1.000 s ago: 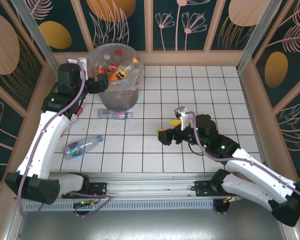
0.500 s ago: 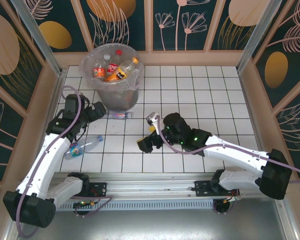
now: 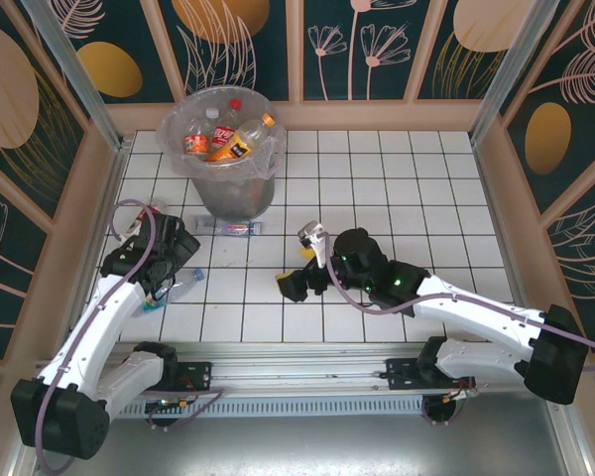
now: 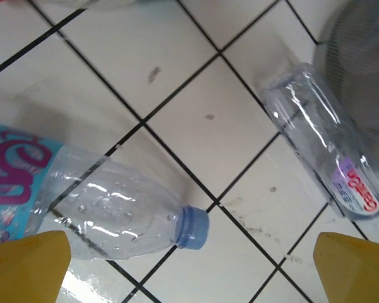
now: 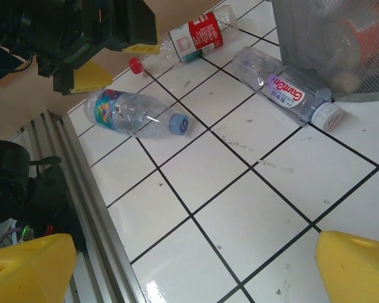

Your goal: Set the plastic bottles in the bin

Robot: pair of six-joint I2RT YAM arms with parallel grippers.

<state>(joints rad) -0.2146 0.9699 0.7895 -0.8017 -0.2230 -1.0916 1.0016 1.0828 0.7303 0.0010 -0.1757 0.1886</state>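
Just beneath left hand (image 4: 189, 271), blue-capped bottle (image 4: 114, 211)

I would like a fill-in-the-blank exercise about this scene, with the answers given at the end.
1. The blue-labelled bottle below the left gripper has a ____ cap.
2. The white-capped bottle lies beside the grey ____.
3. The bottle with the red label has a ____ cap.
4. The right gripper has its jaws ____.
Answers: blue; bin; red; open.
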